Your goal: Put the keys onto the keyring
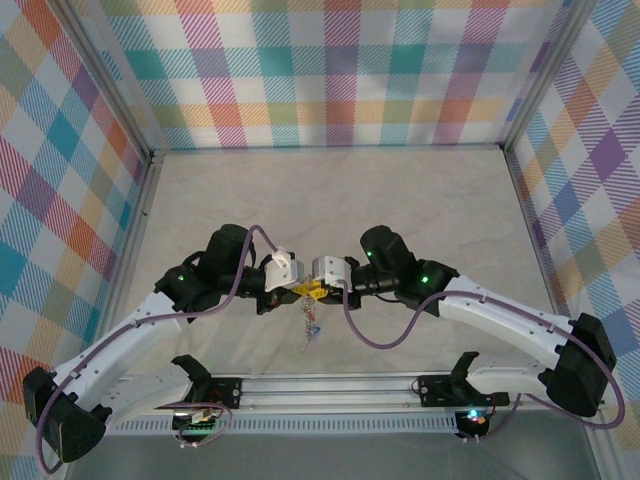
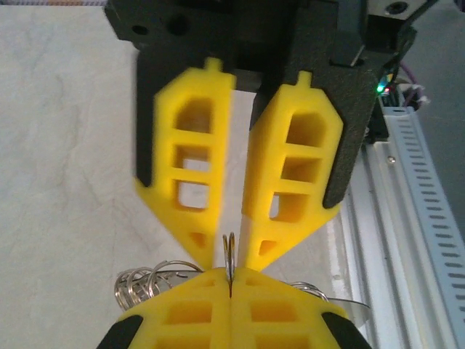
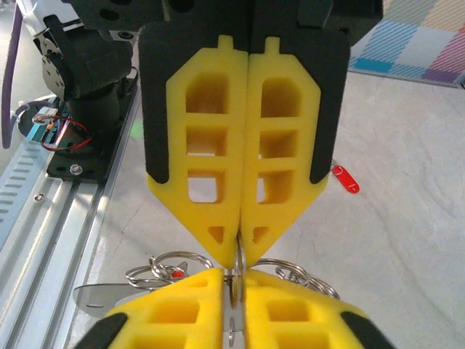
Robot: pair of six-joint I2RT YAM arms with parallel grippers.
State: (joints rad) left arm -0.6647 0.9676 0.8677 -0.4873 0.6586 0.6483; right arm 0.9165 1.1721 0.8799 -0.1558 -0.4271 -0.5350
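Left hand: yellow fingers shut together, the tips gripping a thin wire ring standing edge-on between them.
Right hand: yellow fingers slightly apart and opening, the tips on either side of the same wire ring.
Position of hands: tip to tip above the near middle of the desk, the left arm reaching in from the left and the right arm from the right.
Keyring: held in the air between the two hands. Pale silver wire, with loose coils bunched to either side of the fingertips. In the top view the rest hangs as a short strand below the hands.
Keys on the ring: one small red spot shows among the coils. Whether it is a key head cannot be told.
Loose key: red head, lying flat on the desk, apart from the hands.
Metal tab: flat, pale, sticking out beside the coils.
Rail: slotted aluminium, along the near edge, carrying the arm bases.
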